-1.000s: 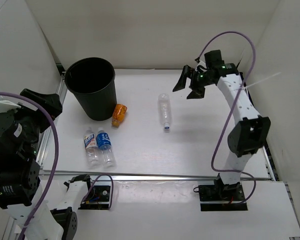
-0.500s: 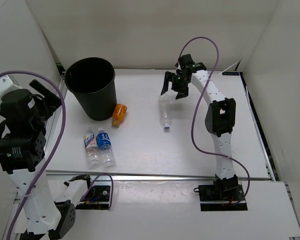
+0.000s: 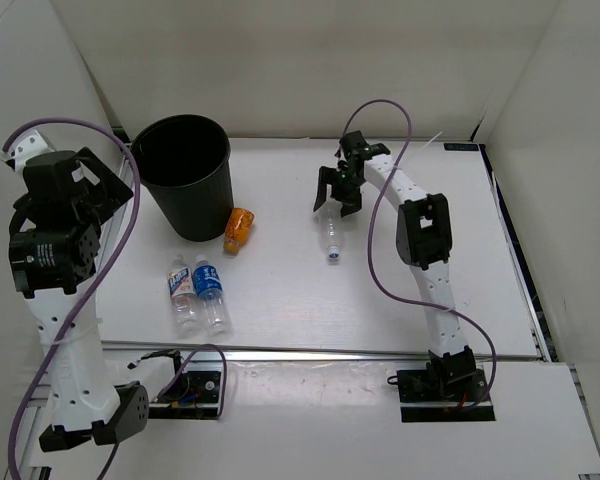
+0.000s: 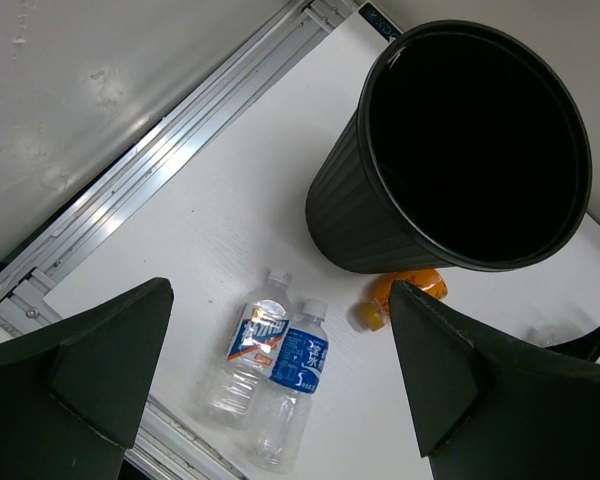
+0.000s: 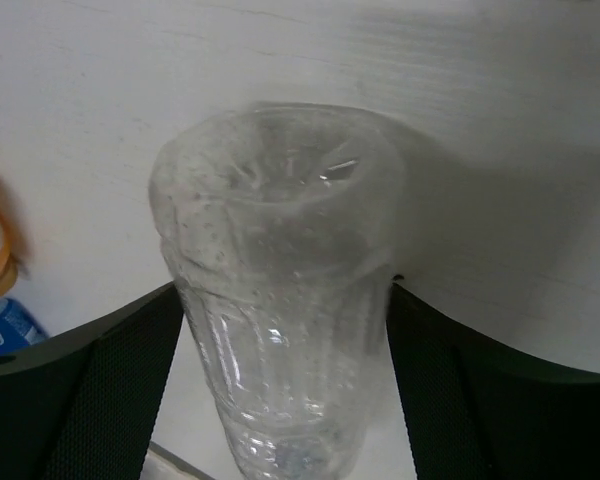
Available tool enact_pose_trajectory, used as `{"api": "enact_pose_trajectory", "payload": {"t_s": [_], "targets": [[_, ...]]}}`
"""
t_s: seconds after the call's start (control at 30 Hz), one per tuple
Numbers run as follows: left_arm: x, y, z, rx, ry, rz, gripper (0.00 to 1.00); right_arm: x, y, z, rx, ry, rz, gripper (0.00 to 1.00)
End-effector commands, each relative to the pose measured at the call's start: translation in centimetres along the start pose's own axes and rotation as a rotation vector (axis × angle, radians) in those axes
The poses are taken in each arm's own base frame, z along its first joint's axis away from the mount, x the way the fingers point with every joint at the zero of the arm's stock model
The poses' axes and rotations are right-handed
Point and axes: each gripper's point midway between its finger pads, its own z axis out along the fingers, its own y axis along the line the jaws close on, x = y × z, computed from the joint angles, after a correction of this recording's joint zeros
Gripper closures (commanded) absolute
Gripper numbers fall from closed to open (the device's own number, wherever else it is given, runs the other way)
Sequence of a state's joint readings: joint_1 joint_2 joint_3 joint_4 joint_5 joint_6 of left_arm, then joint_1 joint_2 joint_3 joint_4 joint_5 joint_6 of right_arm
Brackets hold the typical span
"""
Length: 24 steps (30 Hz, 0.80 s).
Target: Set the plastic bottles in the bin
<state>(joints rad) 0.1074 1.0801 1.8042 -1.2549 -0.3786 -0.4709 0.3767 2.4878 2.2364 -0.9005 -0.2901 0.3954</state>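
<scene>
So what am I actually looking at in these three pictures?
Two robot arms bolted to a white table. One picture looks down from above; the other two come from a camera on each wrist, so the dark shapes at their edges are fingers. On the table: a black bin, an orange bottle beside it, two labelled bottles side by side, and a clear bottle. The left gripper hangs open, empty. The right gripper is open, fingers either side of the clear bottle.
</scene>
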Motion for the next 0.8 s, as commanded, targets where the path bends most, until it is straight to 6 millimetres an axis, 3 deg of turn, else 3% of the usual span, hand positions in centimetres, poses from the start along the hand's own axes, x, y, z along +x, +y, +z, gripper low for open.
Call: {"api": "enact_pose_trajectory", "payload": {"t_s": [0.0,0.07,0.13,0.23,0.33,0.4,0.43,0.47,0.57,0.6,0.63,0.77], "targets": [[-2.0,-0.5,-1.8,0.046,-0.056,-0.009,0.00,0.5,1.4,1.4,-0.038,0.013,-0.005,0.18],[-2.1,-1.6,-1.9,0.091,-0.030,0.004,0.00,0.6,1.6,2.0,-0.060,0.021,0.022,0.32],[-3.3,-2.4,-2.8,0.131,-0.041,-0.005,0.00,0.2,2.2,2.0,-0.083,0.006,0.050,0.40],[-3.4,-2.8,-3.6,0.164,-0.031,0.005,0.00,-2.4,5.8,-1.5,-0.193,-0.090,0.053,0.46],[-2.8,-2.9,-3.7,0.180,-0.014,0.009,0.00,-5.6,11.7,-8.6,-0.378,-0.241,-0.002,0.55],[-2.5,-3.0,-4.3,0.204,-0.008,0.008,0.00,-6.7,15.2,-12.4,-0.482,-0.302,0.007,0.57],[-2.7,-3.1,-5.0,0.225,-0.019,0.003,0.00,-7.8,18.0,-16.1,-0.560,-0.389,-0.041,0.57],[-2.9,-3.4,-5.3,0.242,-0.023,0.001,0.00,-8.3,19.2,-18.1,-0.605,-0.426,-0.023,0.57],[-3.6,-4.6,-6.5,0.322,-0.030,-0.005,0.00,-8.4,24.4,-24.5,-0.770,-0.554,-0.101,0.58],[-3.6,-5.2,-7.0,0.359,-0.026,-0.005,0.00,-7.9,25.9,-25.2,-0.807,-0.566,-0.124,0.60],[-3.6,-5.6,-7.0,0.377,-0.018,-0.003,0.00,-7.8,27.6,-27.9,-0.850,-0.622,-0.156,0.62],[-1.1,-6.5,-6.5,0.430,0.093,0.038,0.00,-7.2,32.7,-33.3,-0.982,-0.816,-0.255,0.63]]}}
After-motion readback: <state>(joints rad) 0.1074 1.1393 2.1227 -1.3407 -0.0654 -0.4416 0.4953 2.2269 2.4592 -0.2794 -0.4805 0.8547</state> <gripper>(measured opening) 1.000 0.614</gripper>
